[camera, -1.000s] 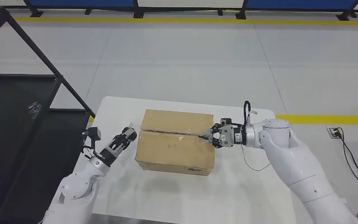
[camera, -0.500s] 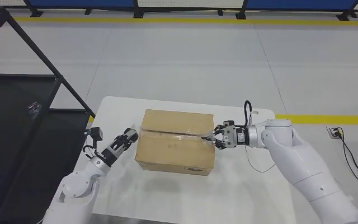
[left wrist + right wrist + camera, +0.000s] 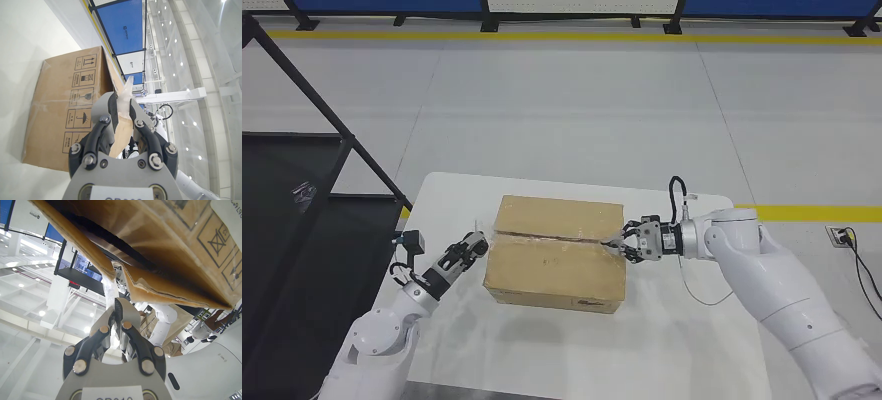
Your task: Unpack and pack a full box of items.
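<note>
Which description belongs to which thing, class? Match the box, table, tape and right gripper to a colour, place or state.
1 box
2 table
3 tape
4 right gripper

A shut on the tape's end
B clear, along the box's seam
C white, under the box
D brown, flaps slightly parted

Pairs: 1-D, 2-C, 3-B, 4-A

Brown cardboard box [image 3: 47, 117], end face: column of black-framed handling pictograms [image 3: 81, 94]: twin up-arrows, crossed-out stack, wine glass, umbrella. Captions beneath too small to read.
</note>
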